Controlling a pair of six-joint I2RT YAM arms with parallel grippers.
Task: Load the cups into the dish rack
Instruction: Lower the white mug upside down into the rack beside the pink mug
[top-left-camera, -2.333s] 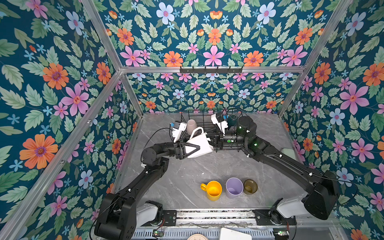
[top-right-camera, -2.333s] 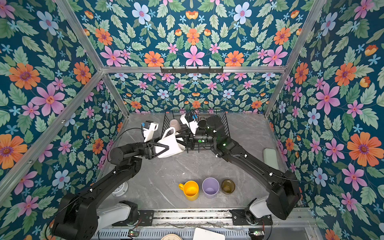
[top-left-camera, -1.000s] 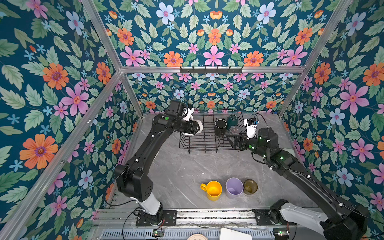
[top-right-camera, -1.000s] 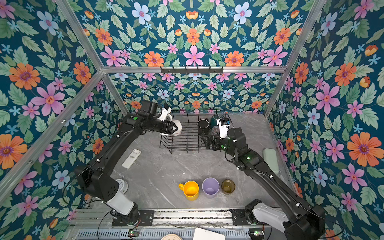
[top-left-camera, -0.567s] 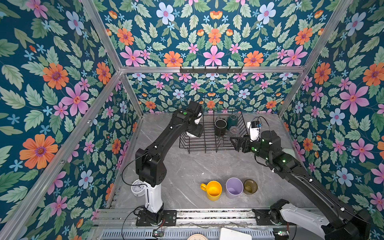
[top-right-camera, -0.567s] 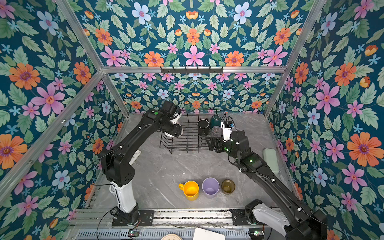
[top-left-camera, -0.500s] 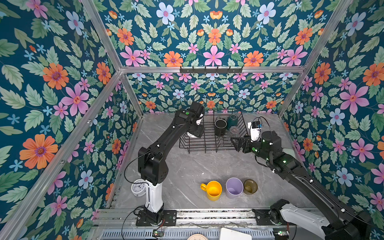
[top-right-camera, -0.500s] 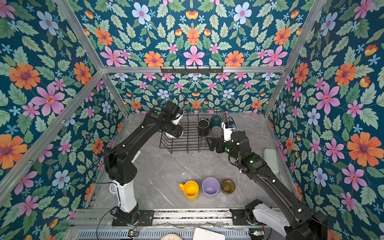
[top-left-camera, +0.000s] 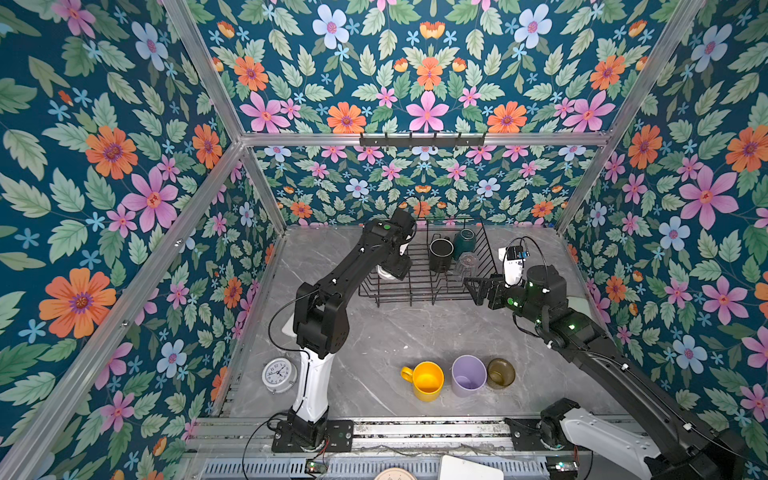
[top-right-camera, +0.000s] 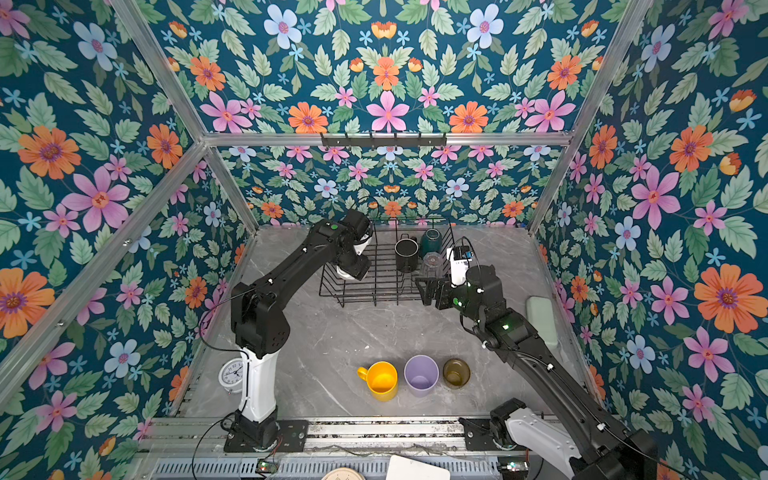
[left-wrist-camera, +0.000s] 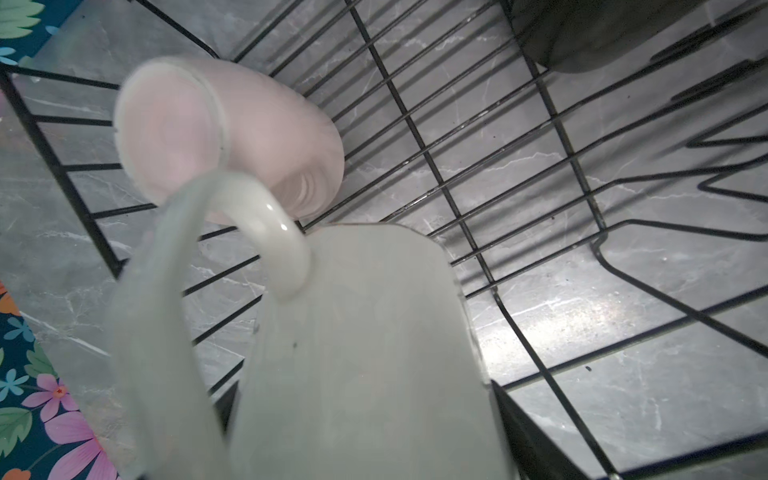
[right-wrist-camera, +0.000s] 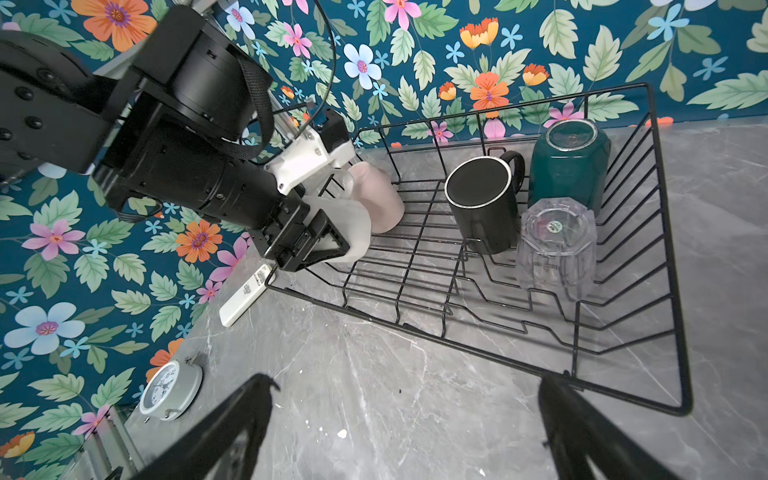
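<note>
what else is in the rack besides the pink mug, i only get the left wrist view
Observer: At the far end of the dish rack there are a black mug, an upside-down dark green mug and an upside-down clear glass.
Operator: how many cups are on the table
Observer: Three, in a row near the front edge: yellow mug, lavender tumbler, amber glass.
Operator: where's the right hand
Observer: The right hand is open and empty. It hovers just outside the rack's right front corner, well apart from your white mug.
</note>
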